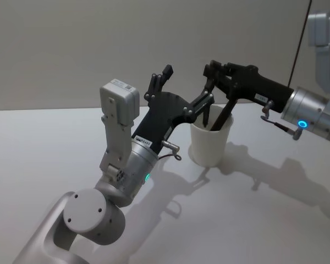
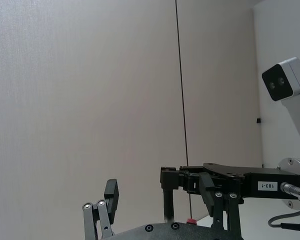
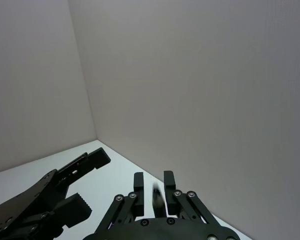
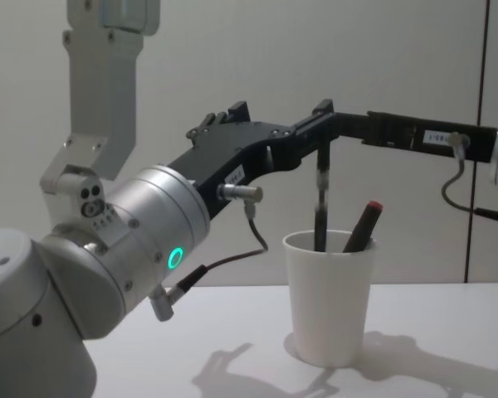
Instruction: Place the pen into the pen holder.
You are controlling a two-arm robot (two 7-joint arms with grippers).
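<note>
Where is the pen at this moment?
The pen is dropping upright from the right gripper, its lower end inside the pen holder, near table centre.

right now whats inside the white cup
Two pens: a dark pen dropping upright, its top just let go by the right gripper, and a red-capped pen leaning on the rim. The cup wall hides their lower ends and the bottom.

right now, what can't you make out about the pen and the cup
- The pen's lower end: chest view, hidden by the pen holder's wall.
- The pen's top: chest view, lost against the right gripper.
- The pen's surface: right wrist view, blurred.
- The red-capped pen's lower part: chest view, hidden by the same wall.
- Part of the holder's rim: head view, covered by the left gripper.
</note>
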